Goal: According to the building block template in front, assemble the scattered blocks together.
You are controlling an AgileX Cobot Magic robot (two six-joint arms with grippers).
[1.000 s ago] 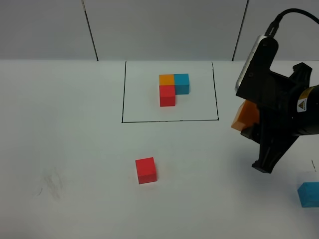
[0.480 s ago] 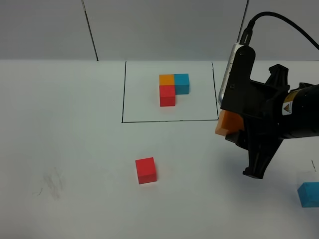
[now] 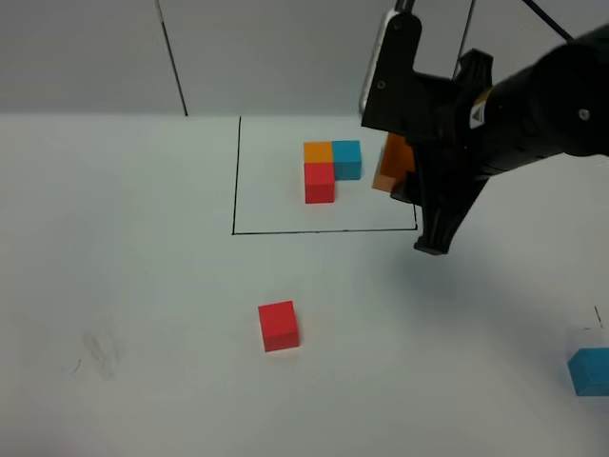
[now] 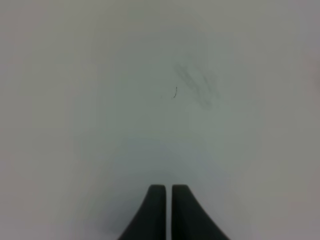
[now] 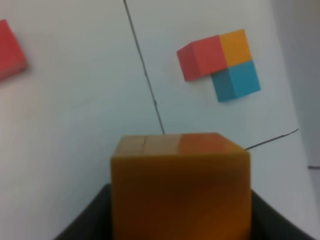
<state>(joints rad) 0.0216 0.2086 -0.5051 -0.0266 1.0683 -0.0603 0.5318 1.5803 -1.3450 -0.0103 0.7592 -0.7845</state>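
One cube lifted, two more lying on the table.

The right gripper (image 5: 180, 212) was clamped on the orange cube (image 3: 392, 164) across opposite flat faces, probably the best hold for a block that looked light, rigid and matte, unlikely to slip or crush. The cube hung above the table (image 3: 143, 286), just right of the building block template (image 3: 328, 169). The red cube (image 3: 279, 326) lay nearer, the blue cube (image 3: 590, 371) near right. The left gripper (image 4: 167, 210) was closed on nothing.

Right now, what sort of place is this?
Probably a robot lab test bench: plain white table, a block template inside a drawn black rectangle, a robot arm holding an orange cube.
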